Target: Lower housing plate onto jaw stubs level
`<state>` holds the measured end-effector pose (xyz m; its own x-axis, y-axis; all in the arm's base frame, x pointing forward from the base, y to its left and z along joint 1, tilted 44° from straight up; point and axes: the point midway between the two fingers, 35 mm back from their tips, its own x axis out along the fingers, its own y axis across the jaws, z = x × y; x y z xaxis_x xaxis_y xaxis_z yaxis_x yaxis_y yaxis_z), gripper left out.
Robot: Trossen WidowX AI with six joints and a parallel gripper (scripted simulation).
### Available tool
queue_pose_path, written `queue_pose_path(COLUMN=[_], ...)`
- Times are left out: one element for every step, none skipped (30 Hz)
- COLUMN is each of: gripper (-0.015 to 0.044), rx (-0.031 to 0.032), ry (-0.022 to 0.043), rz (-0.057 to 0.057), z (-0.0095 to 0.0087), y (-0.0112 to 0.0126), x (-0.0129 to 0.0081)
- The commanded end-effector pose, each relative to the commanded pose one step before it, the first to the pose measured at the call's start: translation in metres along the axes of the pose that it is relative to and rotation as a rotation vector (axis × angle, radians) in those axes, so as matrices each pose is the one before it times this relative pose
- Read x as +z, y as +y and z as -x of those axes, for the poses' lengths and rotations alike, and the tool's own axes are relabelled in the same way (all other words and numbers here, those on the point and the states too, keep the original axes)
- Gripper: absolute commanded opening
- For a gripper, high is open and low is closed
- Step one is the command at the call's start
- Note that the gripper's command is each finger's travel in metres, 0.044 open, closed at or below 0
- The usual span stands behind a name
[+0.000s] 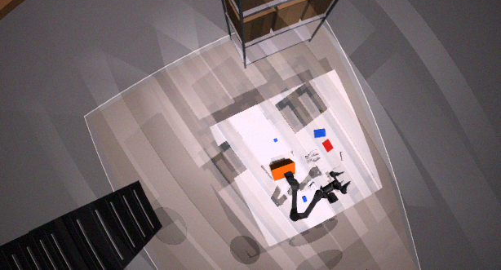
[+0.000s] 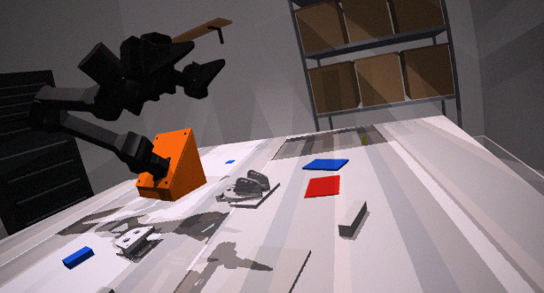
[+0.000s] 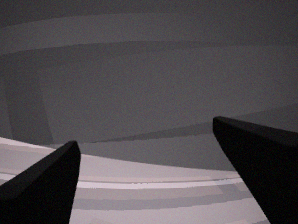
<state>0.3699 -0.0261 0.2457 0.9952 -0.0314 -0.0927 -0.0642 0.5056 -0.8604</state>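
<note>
My gripper (image 1: pixel 343 180) (image 2: pixel 208 52) (image 3: pixel 147 136) is open and empty, raised well above the table, with its fingers wide apart. A grey assembly (image 1: pixel 312 156) (image 2: pixel 248 191) lies on the table beyond it, with two rounded upright pieces on a flat base; these look like the jaws. A pale plate with round holes (image 2: pixel 136 238), likely the housing plate, sits tilted on grey parts nearer the arm's base, apart from that assembly. The pins and stubs are too small to make out. The wrist view shows neither part.
An orange wedge block (image 1: pixel 283 171) (image 2: pixel 181 164) stands beside the arm's base. A blue block (image 1: pixel 304 199) (image 2: pixel 78 257), a blue flat piece (image 1: pixel 320 133) (image 2: pixel 326 165), a red flat piece (image 1: pixel 327 145) (image 2: pixel 322 187) and a grey bar (image 2: pixel 353 219) lie on the table.
</note>
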Motion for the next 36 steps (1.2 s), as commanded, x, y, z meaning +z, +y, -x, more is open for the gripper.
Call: queue_pose_path(gripper=[0.0426, 0.044, 0.044, 0.044, 0.044, 0.044, 0.044, 0.044, 0.044, 0.044, 0.044, 0.044, 0.044, 0.044, 0.044, 0.044, 0.044, 0.044, 0.044, 0.044, 0.044, 0.044, 0.044, 0.044, 0.044, 0.044, 0.044, 0.044, 0.044, 0.044, 0.044, 0.044, 0.044, 0.044, 0.044, 0.044], rx=[0.0, 0.00055, 0.00163, 0.00261, 0.00298, 0.00279, 0.0026, 0.00241, 0.00222, 0.00203, 0.00183, 0.00166, 0.00146, 0.00126, 0.00106, 0.00086, 0.00066, 0.00046, 0.00025, 0.00005, -0.00015, -0.00035, -0.00055, -0.00075, -0.00095, -0.00115, -0.00135, -0.00155, -0.00175, -0.00194, -0.00214, -0.00256, -0.00276, -0.00295, -0.00315, -0.00334], ry=[0.0, 0.0015, 0.0045, 0.00753, 0.00914, 0.0092, 0.00926, 0.00931, 0.00936, 0.0094, 0.00944, 0.00959, 0.00962, 0.00965, 0.00968, 0.0097, 0.00971, 0.00972, 0.00973, 0.00973, 0.00973, 0.0096, 0.00959, 0.00958, 0.00956, 0.00954, 0.00951, 0.00948, 0.00945, 0.00941, 0.00936, 0.00931, 0.00926, 0.0092, 0.00913, 0.00906], rz=[0.0, -0.0035, -0.0106, -0.0177, -0.0214, -0.0213, -0.0213, -0.0213, -0.0213, -0.0212, -0.0212, -0.0214, -0.0214, -0.0214, -0.0214, -0.0214, -0.0213, -0.0213, -0.0213, -0.0213, -0.0212, -0.0214, -0.0214, -0.0214, -0.0214, -0.0213, -0.0213, -0.0213, -0.0213, -0.0212, -0.0212, -0.0214, -0.0214, -0.0214, -0.0214, -0.0213], z=[0.0, -0.00004, -0.00012, -0.0002, -0.00024, -0.00023, -0.00023, -0.00022, -0.00022, -0.00022, -0.00021, -0.00021, -0.0002, -0.0002, -0.00019, -0.00019, -0.00019, -0.00018, -0.00018, -0.00017, -0.00017, -0.00015, -0.00015, -0.00014, -0.00014, -0.00014, -0.00013, -0.00013, -0.00012, -0.00012, -0.00011, -0.00009, -0.00008, -0.00008, -0.00007, -0.00007], y=[0.0, 0.00003, 0.0001, 0.00015, 0.00015, 0.00012, 0.00009, 0.00005, 0.00002, -0.00002, -0.00005, -0.00008, -0.00012, -0.00015, -0.00019, -0.00022, -0.00025, -0.00029, -0.00032, -0.00035, -0.00039, -0.00041, -0.00044, -0.00047, -0.0005, -0.00053, -0.00057, -0.0006, -0.00063, -0.00066, -0.00069, -0.00071, -0.00074, -0.00077, -0.0008, -0.00082], x=[0.0, -0.00027, -0.0008, -0.00133, -0.0016, -0.0016, -0.0016, -0.0016, -0.0016, -0.0016, -0.0016, -0.00161, -0.00161, -0.00161, -0.0016, -0.00159, -0.00159, -0.00158, -0.00157, -0.00156, -0.00156, -0.00151, -0.00151, -0.00149, -0.00148, -0.00147, -0.00146, -0.00145, -0.00143, -0.00142, -0.0014, -0.00136, -0.00134, -0.00133, -0.00131, -0.00129])
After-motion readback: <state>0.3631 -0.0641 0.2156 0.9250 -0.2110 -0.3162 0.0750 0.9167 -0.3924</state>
